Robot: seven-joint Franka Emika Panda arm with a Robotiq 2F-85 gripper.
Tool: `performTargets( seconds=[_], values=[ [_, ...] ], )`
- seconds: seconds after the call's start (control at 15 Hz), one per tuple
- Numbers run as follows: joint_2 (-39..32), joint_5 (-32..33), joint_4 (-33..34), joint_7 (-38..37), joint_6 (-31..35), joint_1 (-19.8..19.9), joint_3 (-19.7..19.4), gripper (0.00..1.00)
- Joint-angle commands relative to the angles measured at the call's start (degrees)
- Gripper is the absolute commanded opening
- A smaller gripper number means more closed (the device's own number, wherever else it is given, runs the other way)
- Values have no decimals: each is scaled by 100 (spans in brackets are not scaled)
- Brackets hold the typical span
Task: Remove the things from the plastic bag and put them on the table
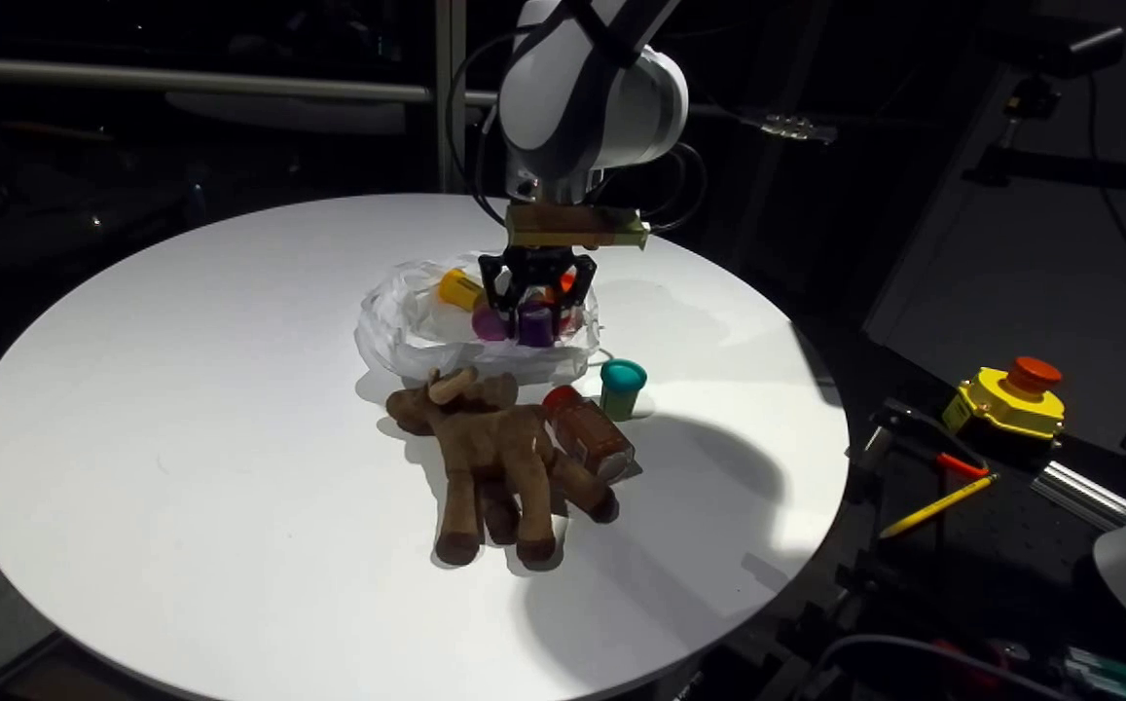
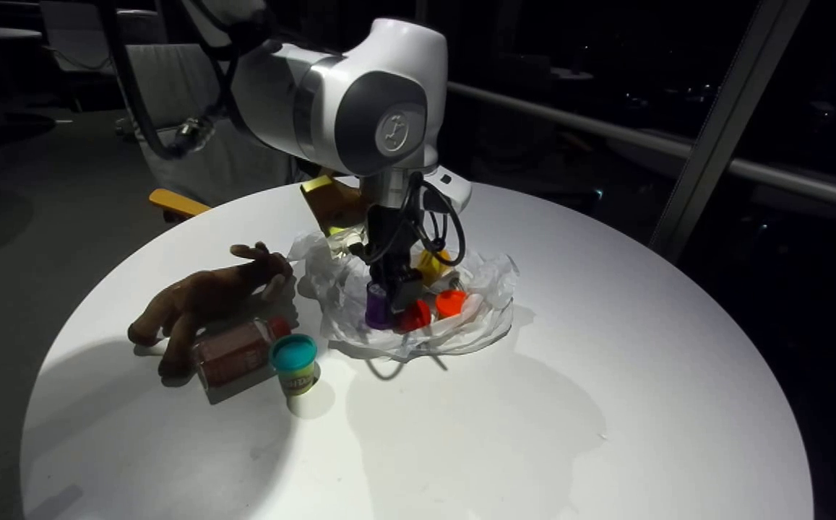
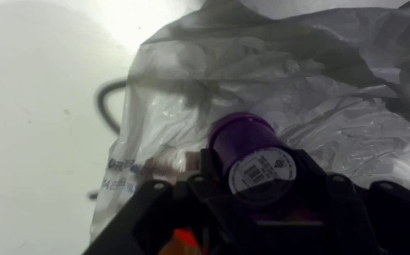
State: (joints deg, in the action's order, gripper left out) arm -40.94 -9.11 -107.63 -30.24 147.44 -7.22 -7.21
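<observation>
The round counter (image 1: 183, 438) has a plain white top. On it the plastic bag (image 1: 385, 336), thin, whitish and much wrinkled, lies spread open. Inside, a purple tub (image 3: 242, 136) is turned base up, its barcode label showing in the wrist view; around it are a rounded magenta piece (image 1: 490, 324), a tilted yellow tub (image 1: 462, 290), a red lid (image 2: 414, 316) and an orange lid (image 2: 451, 303). The brown plush reindeer (image 1: 494, 438) lies on its side just beside the bag, legs pointing away. Next to it lies a reddish-brown, see-through bottle (image 1: 590, 443) with a red cap; near that, a green tub (image 1: 621, 401) with a teal lid stands upright.
</observation>
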Motion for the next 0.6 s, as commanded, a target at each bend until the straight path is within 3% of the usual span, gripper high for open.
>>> performTargets(
  seconds=[0.0,0.07,0.53],
  values=[
    [147,169,-123,-272,153,-239,-227,29],
    [216,192,-201,-343,170,-304,-289,23],
    [1352,535,-1310,-895,199,-611,-656,24]
  ],
)
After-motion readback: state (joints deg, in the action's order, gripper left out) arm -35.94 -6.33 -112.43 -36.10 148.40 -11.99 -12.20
